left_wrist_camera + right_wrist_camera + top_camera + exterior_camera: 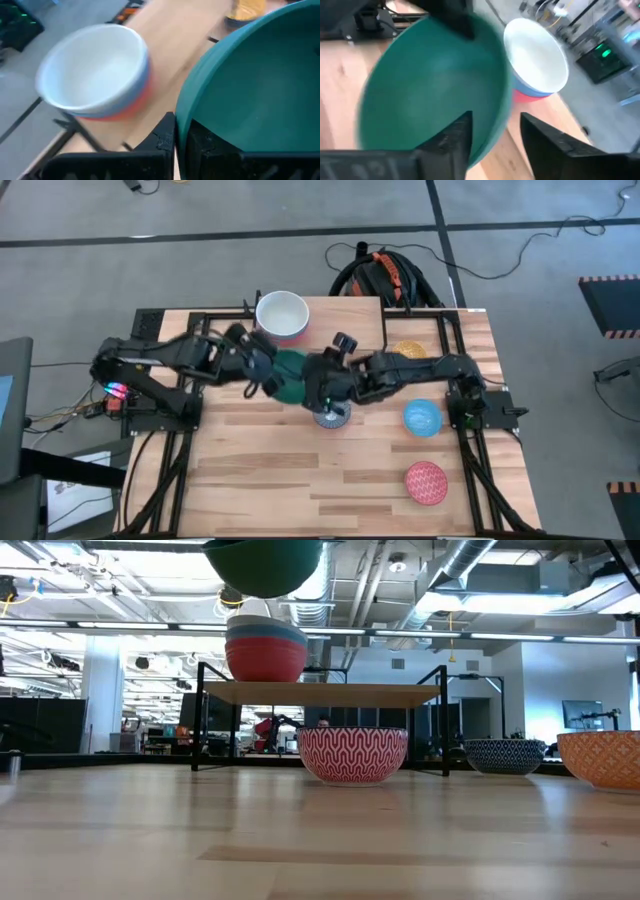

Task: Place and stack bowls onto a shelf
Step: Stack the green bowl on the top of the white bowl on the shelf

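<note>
while the left end effector (268, 376) is clamped on the green bowl's (290, 376) rim, high beside the shelf's (320, 693) bowl stack (266, 648), the right end effector (322, 392), fingers apart, could bump it loose.

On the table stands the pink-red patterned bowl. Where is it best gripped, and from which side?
The pink-red patterned bowl stands upright and apart from the others, mouth open upward. Probably best to come from above and pinch its thin rim, one finger inside, one outside.
</note>
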Controlling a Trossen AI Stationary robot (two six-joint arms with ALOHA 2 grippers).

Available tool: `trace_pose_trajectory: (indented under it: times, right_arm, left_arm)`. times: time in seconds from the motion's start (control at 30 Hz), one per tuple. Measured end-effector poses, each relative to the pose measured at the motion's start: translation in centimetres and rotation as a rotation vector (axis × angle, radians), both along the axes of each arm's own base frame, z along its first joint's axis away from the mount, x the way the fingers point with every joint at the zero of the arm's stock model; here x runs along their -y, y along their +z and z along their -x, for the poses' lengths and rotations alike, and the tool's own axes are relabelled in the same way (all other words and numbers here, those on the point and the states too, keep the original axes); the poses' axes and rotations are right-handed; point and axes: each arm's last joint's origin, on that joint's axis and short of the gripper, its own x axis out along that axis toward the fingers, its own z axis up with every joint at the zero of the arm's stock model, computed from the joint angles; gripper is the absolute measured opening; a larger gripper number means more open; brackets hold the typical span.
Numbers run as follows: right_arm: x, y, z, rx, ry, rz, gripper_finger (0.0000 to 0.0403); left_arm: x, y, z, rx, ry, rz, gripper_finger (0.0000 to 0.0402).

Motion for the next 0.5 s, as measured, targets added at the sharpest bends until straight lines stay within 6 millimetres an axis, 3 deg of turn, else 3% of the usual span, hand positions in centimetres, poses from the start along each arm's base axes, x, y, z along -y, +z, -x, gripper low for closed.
trace_pose_trajectory:
  times: [0.13,0.33,0.5]
  right_arm:
    - [1.5,0.5,0.2,0.017,-0.003,-0.079,0.0233]
    - [4.3,2.6,2.0,0.074,-0.027,-0.206,0.0239]
    - [7.4,4.7,3.9,0.148,-0.064,-0.276,0.0239]
  left_arm:
    - [-2.5,2.4,0.7,-0.007,0.032,-0.045,0.0001]
    - [-8.4,6.4,2.7,0.046,0.146,-0.108,0.0001]
    - [-13.7,7.2,4.7,0.097,0.182,-0.035,0.0001]
